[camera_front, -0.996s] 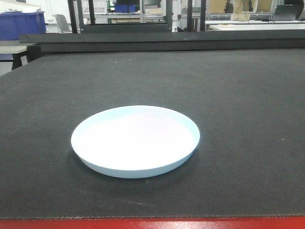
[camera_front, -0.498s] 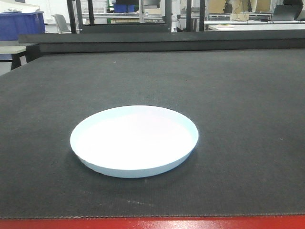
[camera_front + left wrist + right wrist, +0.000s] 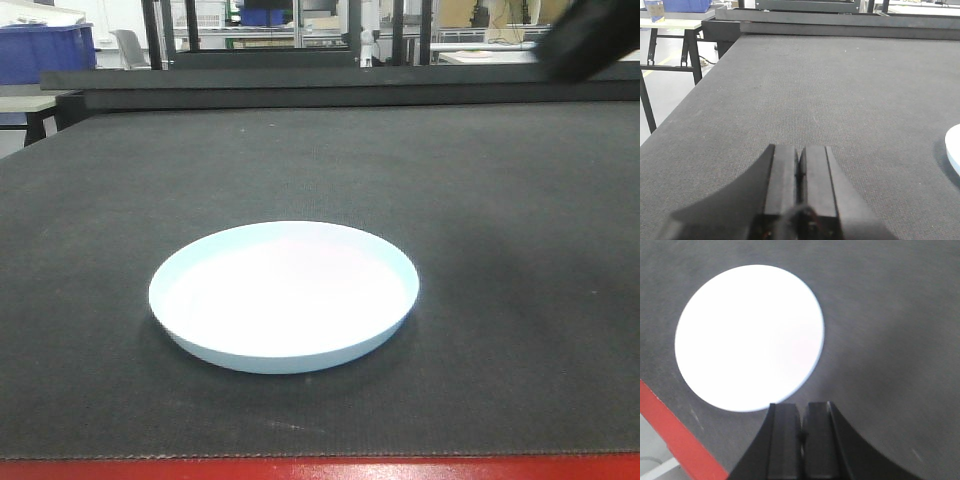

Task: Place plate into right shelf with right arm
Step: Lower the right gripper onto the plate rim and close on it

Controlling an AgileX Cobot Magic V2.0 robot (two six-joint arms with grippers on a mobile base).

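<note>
The white plate (image 3: pixel 284 295) lies flat on the dark mat near the front edge. It fills the upper left of the right wrist view (image 3: pixel 749 337), and its edge shows at the right border of the left wrist view (image 3: pixel 954 152). My right gripper (image 3: pixel 802 407) is shut and empty, high above the mat just beside the plate's rim. Part of the right arm (image 3: pixel 590 40) shows blurred at the top right of the front view. My left gripper (image 3: pixel 799 149) is shut and empty, high over the mat to the left of the plate. The right shelf is out of view.
The dark mat (image 3: pixel 480 200) has a red front edge (image 3: pixel 320 468). A black raised rail (image 3: pixel 300 85) runs along its far side. A blue crate (image 3: pixel 45 50) and a side table (image 3: pixel 670 22) stand at the far left.
The right arm has come into the top right corner of the front view. The plate has not moved.
</note>
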